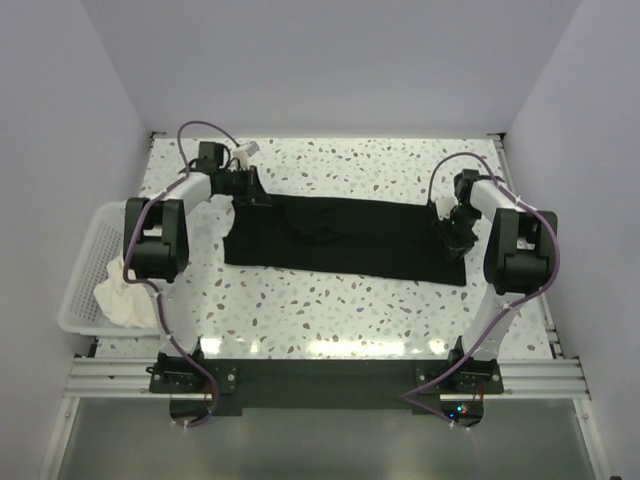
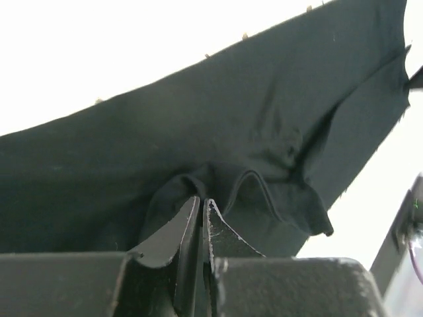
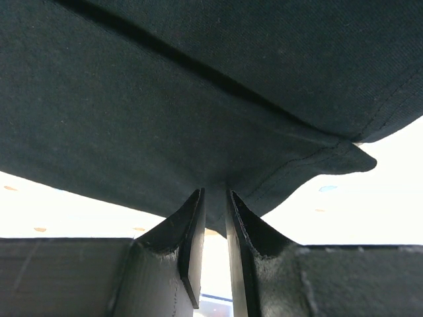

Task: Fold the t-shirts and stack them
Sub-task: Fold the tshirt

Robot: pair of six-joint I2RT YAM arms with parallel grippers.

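The black t-shirt point(image 1: 340, 238) lies spread lengthwise across the middle of the table, folded into a long band. My left gripper point(image 1: 252, 192) is nearly shut and empty above its upper left part; in the left wrist view the fingertips point(image 2: 192, 211) point at a bunched fold of the black t-shirt point(image 2: 218, 125). My right gripper point(image 1: 452, 236) is slightly open just over the shirt's right end; in the right wrist view the hem of the black t-shirt point(image 3: 198, 99) runs down between the fingertips point(image 3: 195, 205). The white t-shirt point(image 1: 128, 298) lies crumpled in the basket at the left.
A white plastic lattice basket point(image 1: 88, 262) sits at the table's left edge beside the left arm. The speckled tabletop point(image 1: 330, 305) shows in front of and behind the shirt. White walls close the back and sides.
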